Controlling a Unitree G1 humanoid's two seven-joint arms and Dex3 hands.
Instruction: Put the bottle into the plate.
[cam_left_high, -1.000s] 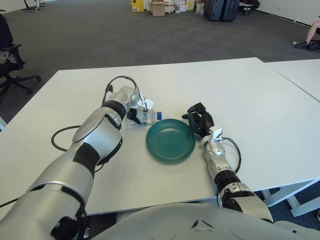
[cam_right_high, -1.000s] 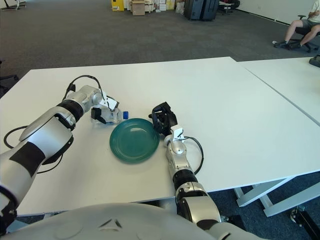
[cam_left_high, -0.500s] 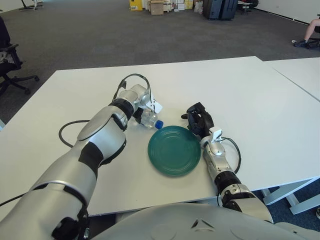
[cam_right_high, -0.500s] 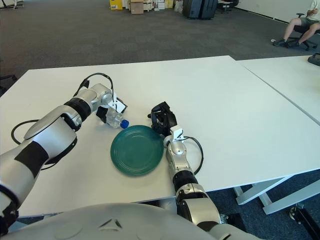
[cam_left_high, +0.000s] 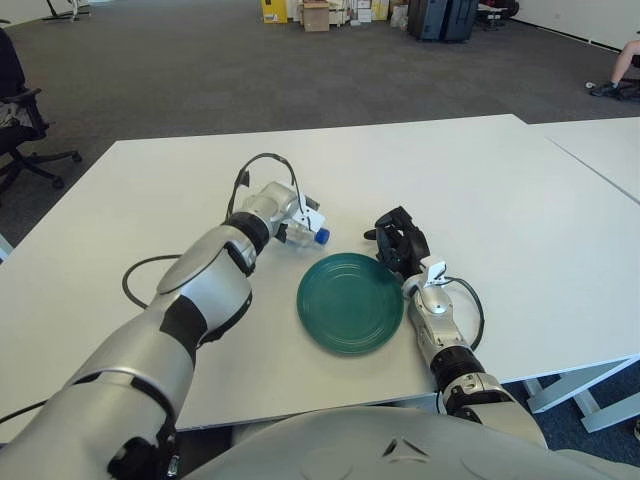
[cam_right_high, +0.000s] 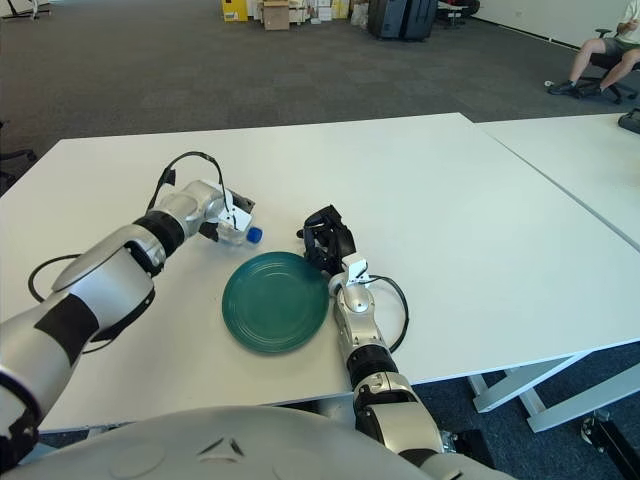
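Clear plastic bottle w/ blue cap (cam_left_high: 306, 232) lay sideways in the left hand (cam_left_high: 283, 214), fingers clamped on it, just beyond the round green plate (cam_left_high: 350, 301). Right hand (cam_left_high: 398, 238) sat at plate's right edge; fingers curled, holding nothing.

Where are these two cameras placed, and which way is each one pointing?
Left eye view: on the robot's head, looking forward and down at the white table; both silver arms reach in from below, the left hand gripping a bottle, the right hand beside the green plate.
Right eye view: the same head, slightly to the right, facing the same way; the same arms and hands show.
Shared: table, plate, bottle, both hands, and the carpeted room behind.
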